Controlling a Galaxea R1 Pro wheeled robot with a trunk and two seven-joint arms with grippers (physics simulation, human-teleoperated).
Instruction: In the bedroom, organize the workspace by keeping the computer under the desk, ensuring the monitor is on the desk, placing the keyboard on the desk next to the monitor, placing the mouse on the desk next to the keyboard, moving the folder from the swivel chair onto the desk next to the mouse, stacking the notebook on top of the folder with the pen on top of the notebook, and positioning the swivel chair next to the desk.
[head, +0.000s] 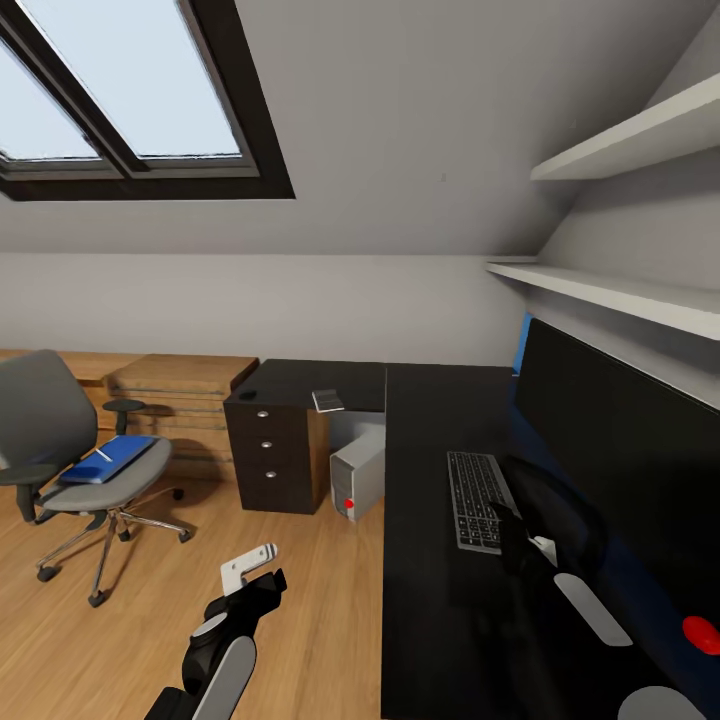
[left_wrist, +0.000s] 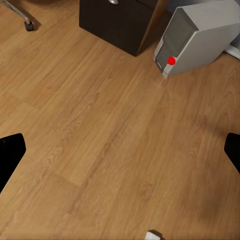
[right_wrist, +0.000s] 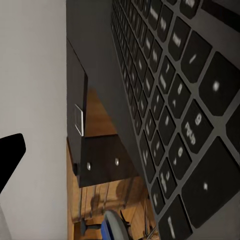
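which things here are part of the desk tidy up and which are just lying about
Part of the job:
desk
monitor
keyboard
computer
swivel chair
folder
pen, lying on the folder
notebook on the desk's far end

Just about:
wooden drawer chest
wall shelves
skylight window

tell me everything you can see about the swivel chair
The swivel chair has a grey seat and backrest, dark round armrests and a shiny metal star base on dark casters. It stands upright on the wooden floor, apart from the desk, in front of a light wooden chest. A blue folder lies on its seat, with a thin white pen on top.
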